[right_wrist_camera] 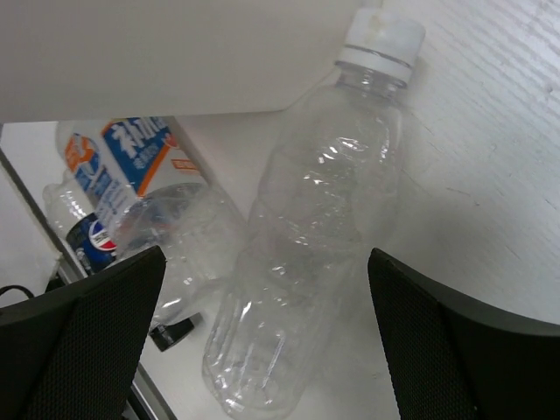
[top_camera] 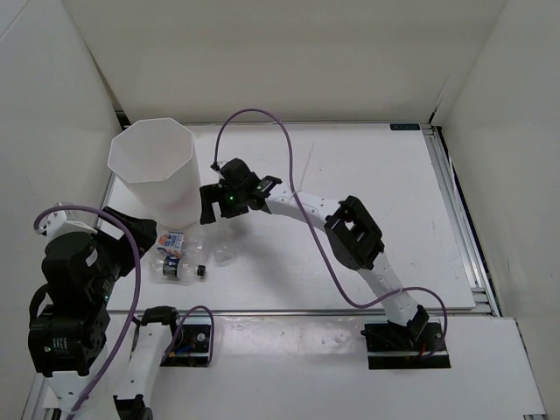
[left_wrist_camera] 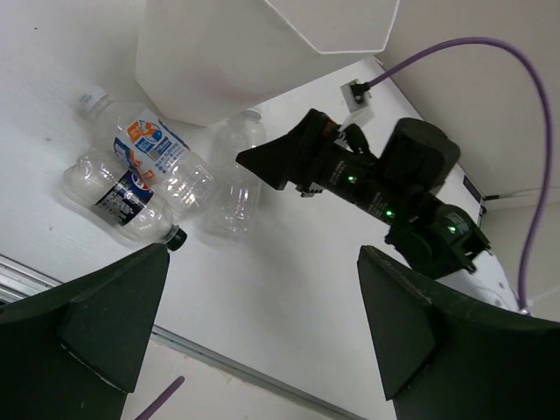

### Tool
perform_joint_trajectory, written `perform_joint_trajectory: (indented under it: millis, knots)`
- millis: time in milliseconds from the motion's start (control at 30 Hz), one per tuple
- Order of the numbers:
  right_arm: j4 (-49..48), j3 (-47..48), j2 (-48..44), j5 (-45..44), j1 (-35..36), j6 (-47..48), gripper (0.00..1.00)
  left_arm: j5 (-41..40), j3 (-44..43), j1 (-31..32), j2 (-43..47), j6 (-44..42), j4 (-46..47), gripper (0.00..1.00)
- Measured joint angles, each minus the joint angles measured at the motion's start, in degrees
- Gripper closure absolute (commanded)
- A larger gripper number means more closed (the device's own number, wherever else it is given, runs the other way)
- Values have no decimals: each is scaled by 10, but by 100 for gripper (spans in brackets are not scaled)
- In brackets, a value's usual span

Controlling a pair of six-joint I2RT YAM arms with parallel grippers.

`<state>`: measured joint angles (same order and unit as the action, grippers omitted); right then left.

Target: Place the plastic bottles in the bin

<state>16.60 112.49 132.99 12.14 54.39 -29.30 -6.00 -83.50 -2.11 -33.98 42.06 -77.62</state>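
Bottles, three of them, all lying on the white table (top_camera: 350, 262) at the foot of the tall white octagonal plastic bin (top_camera: 153, 166), outside it. My right claw (right_wrist_camera: 267, 350) is spread wide over the clear unlabelled plastic bottle with the white cap (right_wrist_camera: 306, 227) (a finger on each side, neither on it). Just beside that sit the clear bottle with the orange-and-blue label (left_wrist_camera: 156, 150) and the crushed one with the dark label and black cap (left_wrist_camera: 122, 203), touching each other. My left claw (left_wrist_camera: 262, 324) is spread too, holding nothing, hanging above the table near those two.
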Motion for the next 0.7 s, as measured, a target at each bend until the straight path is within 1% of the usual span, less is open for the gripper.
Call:
perform_joint_trajectory:
  millis: [67,200,233,267,300,400,433,533,600,700]
  knots:
    - [2,0,11,0,0,-4,0,5,-9,0,-4,0,0,0]
    - [5,-6,28,-1,-1,-13,9,9,-17,0,-6,1,1,0]
    - [5,-10,30,1,0,-14,17,9,-17,0,-5,2,0,0]
    - [7,-14,32,2,0,-12,22,9,-17,0,-4,2,0,0]
    - [9,-17,33,9,0,-10,31,9,-17,0,-3,2,0,0]
    - [29,-20,32,33,-2,-1,48,8,-16,0,2,4,0,0]
    - [32,-24,30,43,-5,1,60,7,-14,0,5,5,1,0]
    - [39,-68,0,76,-13,11,76,0,-3,0,14,15,3,0]
    - [54,-103,-35,91,-23,10,77,-8,12,0,24,24,2,0]
    - [75,-148,-119,100,-42,1,79,-16,27,2,39,37,-1,0]
